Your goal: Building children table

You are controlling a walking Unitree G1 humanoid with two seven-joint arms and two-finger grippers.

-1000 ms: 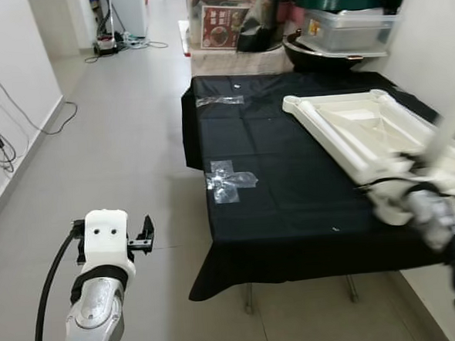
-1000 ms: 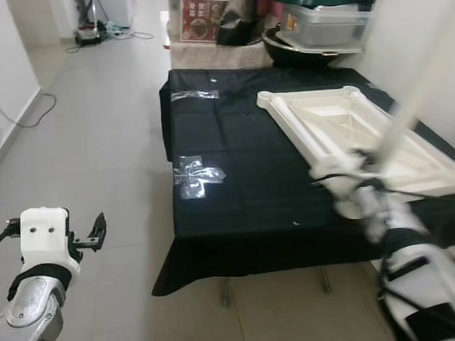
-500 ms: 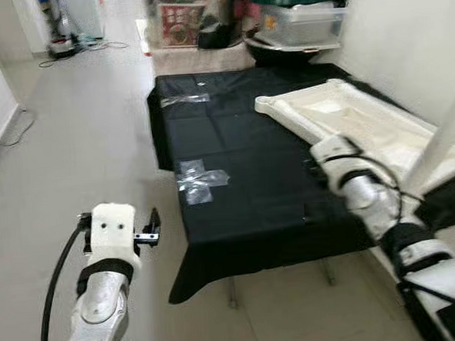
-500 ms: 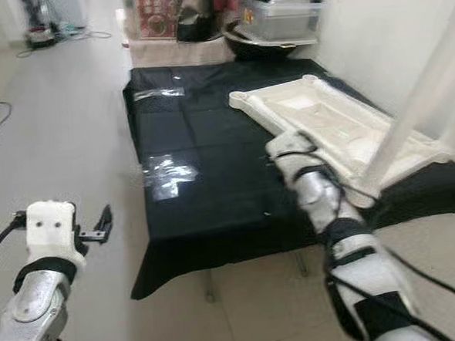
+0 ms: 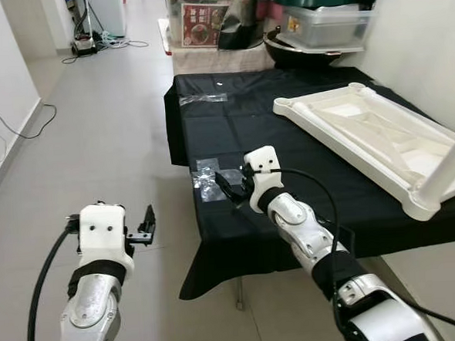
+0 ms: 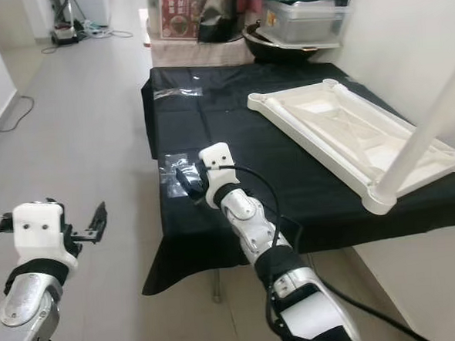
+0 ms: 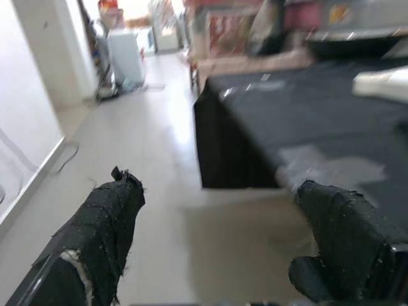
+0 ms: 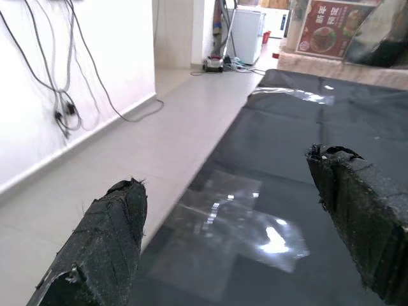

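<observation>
While the right claw [image 5: 227,187] gapes empty over tape [image 5: 209,179], the upturned white table [image 5: 380,142] lies well apart; left claw [image 5: 147,222] open, empty.

Grey tiled floor [image 5: 110,139], white walls [image 5: 0,61] with trailing cables [image 5: 24,125], perhaps storage boxes [image 5: 203,21] stacked beyond.

A red printed box [image 8: 326,29] with white Chinese characters and food photographs is showing at the upper right of the right wrist frame, standing past the far end of the black cloth-covered table [image 8: 357,121]. The two large characters are looking like "新年", though they are too small to be sure of. The same box is appearing at the top centre of the left eye frame, where its lettering is too blurred to read. Nothing else is carrying legible text.
</observation>
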